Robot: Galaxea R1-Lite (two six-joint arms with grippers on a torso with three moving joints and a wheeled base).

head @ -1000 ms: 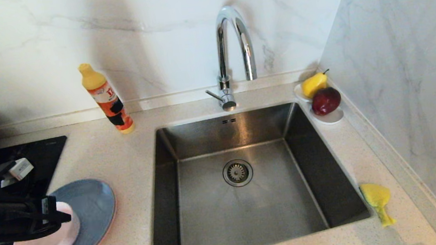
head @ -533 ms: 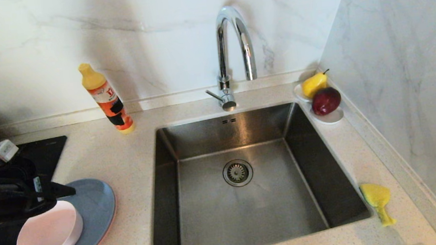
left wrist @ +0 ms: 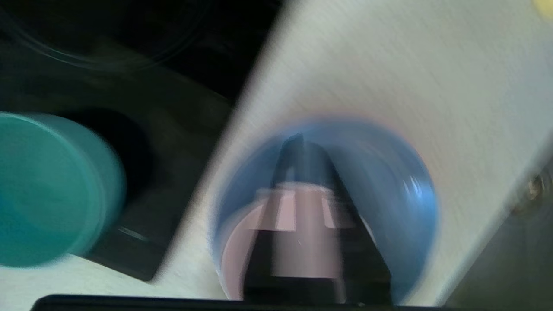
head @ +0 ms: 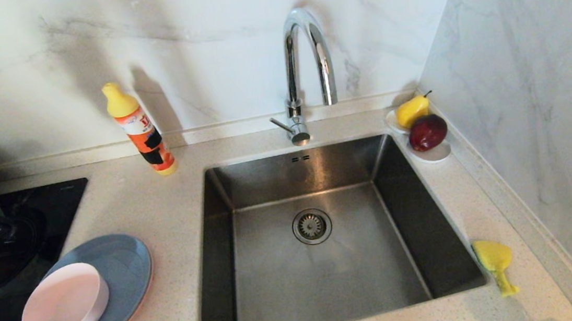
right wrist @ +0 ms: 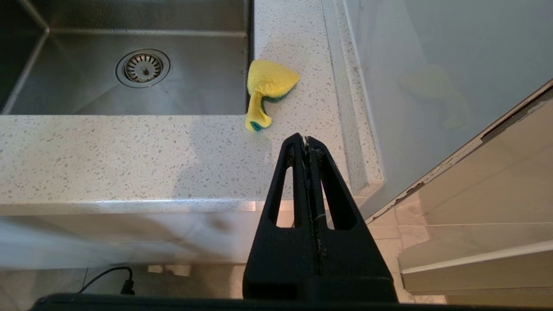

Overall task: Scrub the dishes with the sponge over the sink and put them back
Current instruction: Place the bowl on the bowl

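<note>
So the pale pink bowl (head: 64, 302) sits on the grey-blue plate (head: 123, 270) left of the sink (head: 317, 262), and only the left wrist view shows the left gripper (left wrist: 298, 140) above them, fingers pressed together on nothing, plus most of the teal bowl (left wrist: 52, 190) on the black cooktop (head: 54, 204). The head view catches just a teal sliver, while the right wrist view alone shows the right gripper (right wrist: 306, 139) pinched closed, empty, off the counter's front edge near the sponge (right wrist: 268, 88).
</note>
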